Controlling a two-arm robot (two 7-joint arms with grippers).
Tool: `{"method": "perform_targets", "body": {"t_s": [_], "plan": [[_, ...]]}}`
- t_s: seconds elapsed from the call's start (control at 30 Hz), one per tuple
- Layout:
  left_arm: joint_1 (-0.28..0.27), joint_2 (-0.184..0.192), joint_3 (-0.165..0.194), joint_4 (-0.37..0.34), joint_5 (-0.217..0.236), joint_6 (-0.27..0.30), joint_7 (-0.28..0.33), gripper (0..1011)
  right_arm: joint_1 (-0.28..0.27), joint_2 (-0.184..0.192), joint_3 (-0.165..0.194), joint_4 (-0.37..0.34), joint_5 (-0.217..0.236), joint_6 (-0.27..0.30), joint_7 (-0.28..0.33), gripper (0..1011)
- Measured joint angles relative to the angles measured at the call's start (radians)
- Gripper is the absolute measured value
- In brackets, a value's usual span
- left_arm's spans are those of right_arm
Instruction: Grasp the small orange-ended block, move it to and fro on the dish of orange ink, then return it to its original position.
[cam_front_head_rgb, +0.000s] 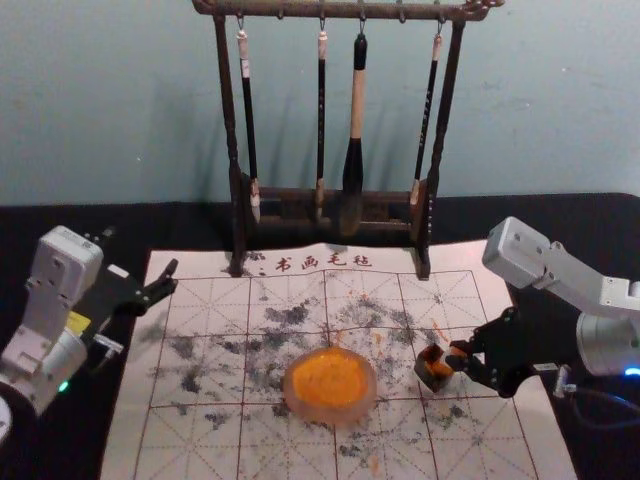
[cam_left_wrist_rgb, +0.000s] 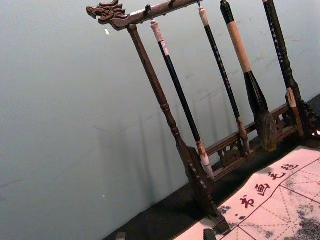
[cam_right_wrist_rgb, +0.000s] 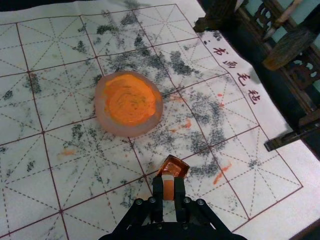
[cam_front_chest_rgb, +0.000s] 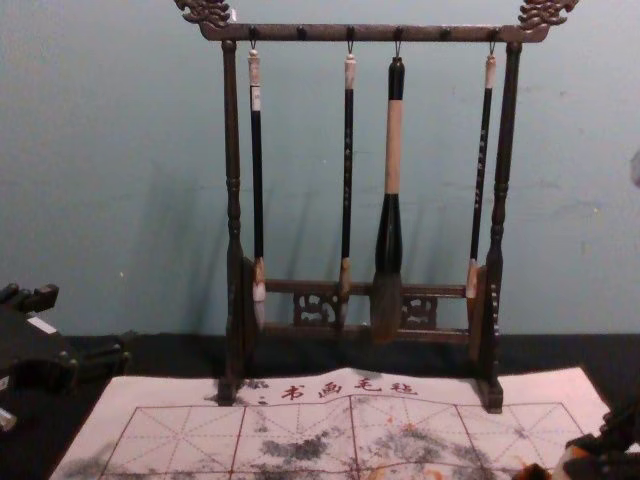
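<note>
"Where's the block now?"

"In the right pincer (cam_front_head_rgb: 459, 356), low and right of centre in the head view. The small orange-ended block (cam_right_wrist_rgb: 168, 189) sits between its two fingertips, pressed from both sides, with a pale end and an orange face showing."

"Right at the tips, or deeper in?"

"Right at the tips. Just beyond it is the little brown square-mouthed holder (cam_right_wrist_rgb: 174, 163), so near that the two overlap in the right wrist view. Whether they touch, I can't tell."

"And the ink?"

"The round frosted dish (cam_front_head_rgb: 291, 393) of orange ink (cam_front_head_rgb: 330, 377) is in the lower middle of the head view, to the left of holder and block, apart from both. All of it is over the gridded calligraphy mat (cam_front_head_rgb: 500, 443)."

"What about the left pincer (cam_front_head_rgb: 172, 277)?"

"Over at the left of the head view, near the mat's upper left corner. Its fingers are spread, with nothing between them. Behind the mat, top centre, stands the dark wooden brush rack (cam_front_head_rgb: 300, 10), four brushes hanging from it."
</note>
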Motion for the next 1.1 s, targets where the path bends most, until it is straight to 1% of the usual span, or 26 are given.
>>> {"method": "perform_targets", "body": {"t_s": [0.13,0.33,1.1], "plan": [[0.0,0.0,0.0,0.0,0.0,0.0,0.0,1001,0.007,-0.004,-0.01,0.006,-0.005,0.001,0.007,107],[0.0,0.0,0.0,0.0,0.0,0.0,0.0,1001,0.011,-0.007,-0.014,0.013,-0.008,0.004,0.007,107],[0.0,0.0,0.0,0.0,0.0,0.0,0.0,1001,0.01,-0.012,-0.005,0.021,-0.006,0.002,-0.008,107]]}}
